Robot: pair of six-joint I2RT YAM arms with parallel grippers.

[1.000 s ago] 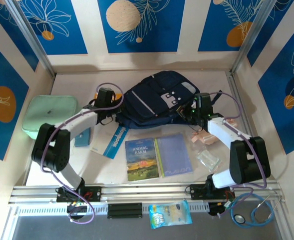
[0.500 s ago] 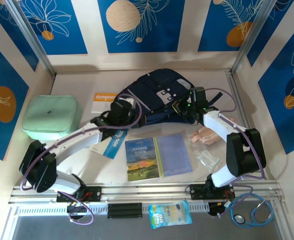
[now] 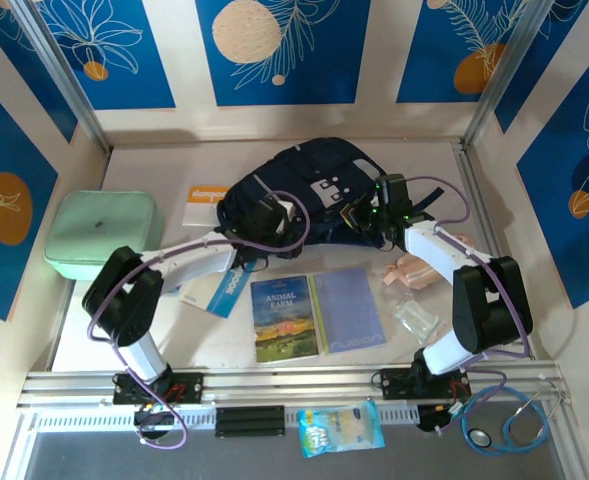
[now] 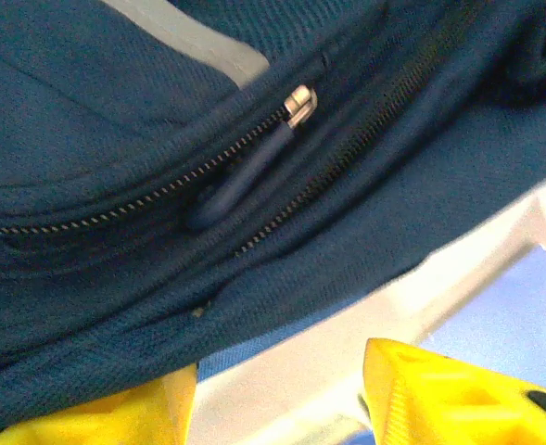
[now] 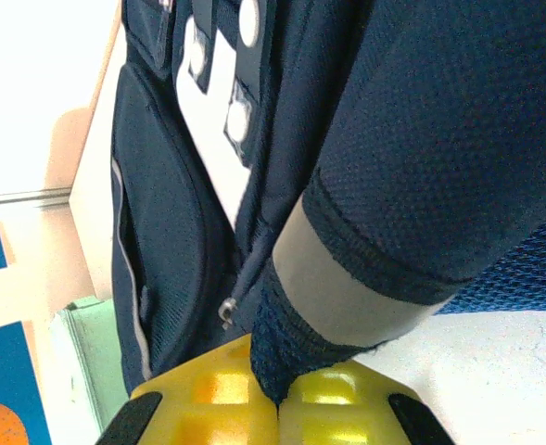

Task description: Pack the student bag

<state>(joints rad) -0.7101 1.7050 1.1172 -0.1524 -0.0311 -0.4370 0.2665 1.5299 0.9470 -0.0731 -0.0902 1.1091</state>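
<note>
- far left, the mint green case (image 3: 102,238) sits well apart.
- left gripper (image 4: 277,413) is up close to the near edge of the student bag (image 3: 319,190), jaws part-way apart, nothing between them, zipper pull (image 4: 245,176) just ahead.
- the bag lies back-centre on the table, behind two books (image 3: 317,312).
- right gripper (image 5: 277,394) is pinched tight on a fold of bag fabric.

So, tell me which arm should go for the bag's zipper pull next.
Left. The left gripper is open and faces the zipper pull close up, with nothing between its fingers. The right gripper is shut on a fold of the bag, so it is not free.
</note>
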